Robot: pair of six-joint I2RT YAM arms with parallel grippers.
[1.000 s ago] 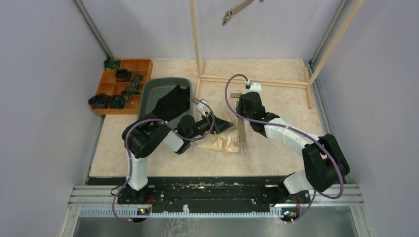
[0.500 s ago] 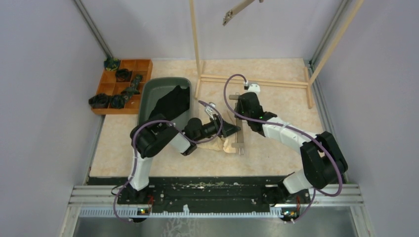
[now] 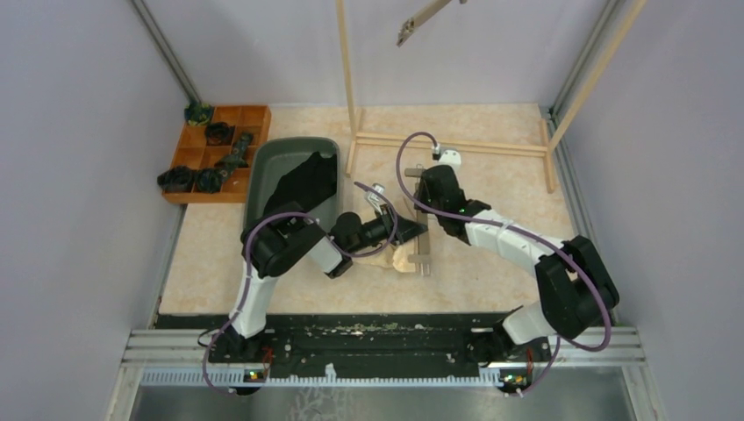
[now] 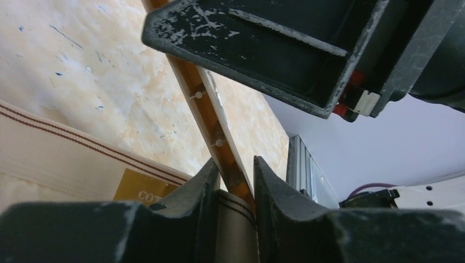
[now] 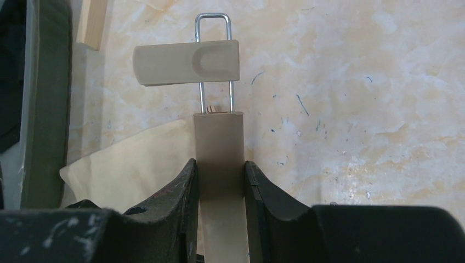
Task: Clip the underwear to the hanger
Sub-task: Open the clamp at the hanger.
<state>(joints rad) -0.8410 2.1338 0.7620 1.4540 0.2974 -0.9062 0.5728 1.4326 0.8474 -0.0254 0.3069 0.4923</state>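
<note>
The cream underwear (image 3: 397, 259) lies on the table beside the wooden hanger (image 3: 425, 252). Its striped waistband (image 4: 55, 148) shows in the left wrist view. My left gripper (image 4: 234, 176) is shut on a fold of that waistband, pressed against the hanger's edge (image 4: 203, 104). From above, the left gripper (image 3: 411, 230) sits right at the hanger. My right gripper (image 5: 220, 176) is shut on the hanger's flat bar (image 5: 219, 137), just behind a clip (image 5: 186, 64) on its wire loop. The black underwear (image 3: 303, 180) lies in the grey bin (image 3: 263, 167).
A wooden tray (image 3: 254, 118) of dark rolled items stands at the back left. A wooden rack frame (image 3: 447, 142) rises behind the hanger, and a second hanger (image 3: 421, 17) hangs from above. The right gripper's body (image 4: 263, 49) looms close over the left fingers.
My left gripper slid right across the cream underwear to the hanger and its jaws narrowed onto the waistband. The cloth is bunched closer to the hanger. The right arm barely shifted.
</note>
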